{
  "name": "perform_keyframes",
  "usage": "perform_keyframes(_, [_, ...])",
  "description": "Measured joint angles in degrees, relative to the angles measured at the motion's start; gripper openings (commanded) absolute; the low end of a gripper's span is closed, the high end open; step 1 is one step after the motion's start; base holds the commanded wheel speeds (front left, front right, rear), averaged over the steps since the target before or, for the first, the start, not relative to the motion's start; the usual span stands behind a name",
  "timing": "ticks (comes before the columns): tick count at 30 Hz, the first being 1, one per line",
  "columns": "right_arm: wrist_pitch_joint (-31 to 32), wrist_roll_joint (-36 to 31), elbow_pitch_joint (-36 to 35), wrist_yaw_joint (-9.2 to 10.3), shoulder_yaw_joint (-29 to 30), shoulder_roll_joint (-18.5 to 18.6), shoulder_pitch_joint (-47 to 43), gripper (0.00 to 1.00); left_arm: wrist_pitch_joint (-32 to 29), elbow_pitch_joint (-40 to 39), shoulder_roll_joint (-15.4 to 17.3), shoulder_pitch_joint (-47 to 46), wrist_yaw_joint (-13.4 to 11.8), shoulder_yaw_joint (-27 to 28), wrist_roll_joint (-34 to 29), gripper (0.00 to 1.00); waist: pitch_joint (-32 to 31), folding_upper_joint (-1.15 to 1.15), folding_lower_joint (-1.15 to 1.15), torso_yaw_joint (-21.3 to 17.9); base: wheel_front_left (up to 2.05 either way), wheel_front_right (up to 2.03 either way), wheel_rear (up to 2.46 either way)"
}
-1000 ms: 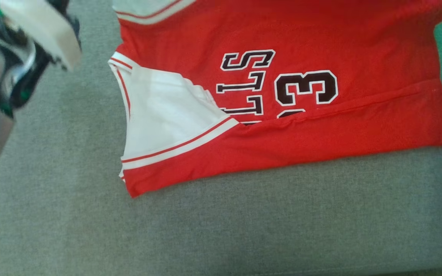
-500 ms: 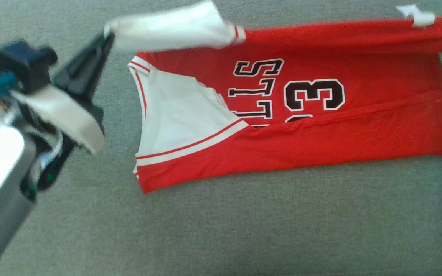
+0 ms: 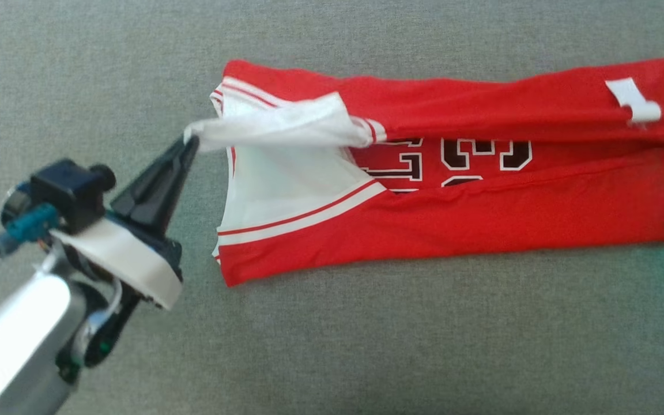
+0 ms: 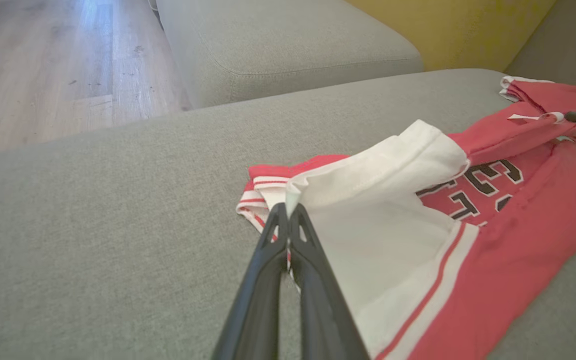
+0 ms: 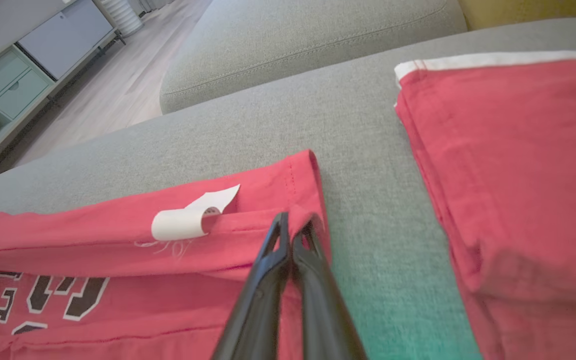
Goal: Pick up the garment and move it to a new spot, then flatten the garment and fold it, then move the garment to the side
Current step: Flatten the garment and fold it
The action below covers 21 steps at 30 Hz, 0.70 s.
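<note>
Jersey [image 3: 482, 213], mid-fold: I am holding its far edge lifted over the number [image 3: 513, 157], left claw [image 3: 191, 141] and right claw [image 5: 295, 225] both clamped on cloth, for folding.

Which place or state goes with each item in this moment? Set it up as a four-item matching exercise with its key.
Items:
1. left gripper
2. right gripper
3. white label
4. second red garment

Places or states:
A. curled on the lifted red edge of the jersey
B. shut on the jersey's white fabric
C. lying on the cushion, apart from the jersey
D. shut on the jersey's red hem corner

Pairs: 1-B; 2-D; 3-A; 4-C
</note>
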State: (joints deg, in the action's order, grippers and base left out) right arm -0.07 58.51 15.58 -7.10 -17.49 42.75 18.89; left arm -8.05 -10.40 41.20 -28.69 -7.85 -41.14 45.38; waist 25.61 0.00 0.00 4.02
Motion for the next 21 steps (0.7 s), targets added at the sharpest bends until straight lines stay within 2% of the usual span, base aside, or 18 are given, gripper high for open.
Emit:
perform_keyframes(11, [2.35,-1.41,-2.13,0.0,4.98,-1.0,-6.12,0.0,1.65,-2.54,-0.04,6.91,-3.55,-1.43,1.0,0.0,0.29,0.0,0.0,0.14,0.0,0.0,0.0])
perform_keyframes(21, [4.72,-2.63,-4.25,0.0,8.47,-2.61,-9.23,0.0,2.33,-1.96,-1.05,8.03,-3.81,-3.28,0.8,0.0,0.28,0.0,0.0,0.89,0.0,0.0,0.0])
